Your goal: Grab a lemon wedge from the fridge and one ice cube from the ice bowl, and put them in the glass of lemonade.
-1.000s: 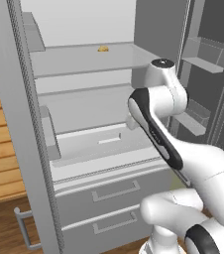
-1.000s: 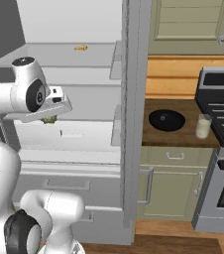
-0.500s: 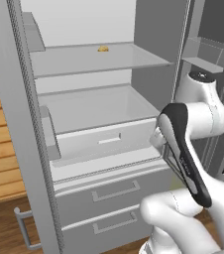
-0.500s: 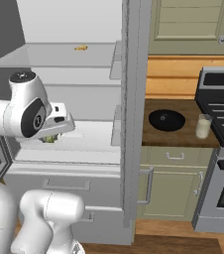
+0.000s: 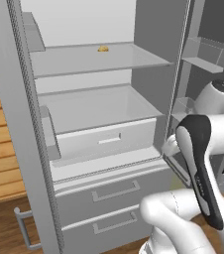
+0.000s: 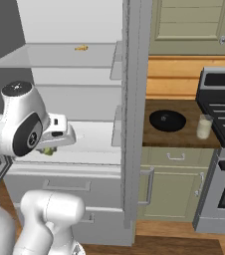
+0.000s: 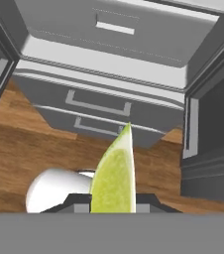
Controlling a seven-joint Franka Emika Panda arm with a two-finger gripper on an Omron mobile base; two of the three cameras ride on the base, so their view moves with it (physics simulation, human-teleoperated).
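My gripper is shut on the lemon wedge, a yellow-green sliver that stands up between the fingertips. In the right base view the gripper hangs just in front of the open fridge, level with its crisper bin, with the lemon wedge showing as a green speck under the hand. The black ice bowl lies on the wooden counter to the right of the fridge. Beside it, further right, stands the glass of lemonade. The fridge stands with both doors open.
A small orange-yellow lump sits on the fridge's upper shelf. The fridge's open right door stands between my hand and the counter. A stove borders the counter on the right. The lower fridge drawers are closed.
The arm has swung right and down, out of the fridge interior, carrying the lemon wedge with it. The grip has stayed the same.
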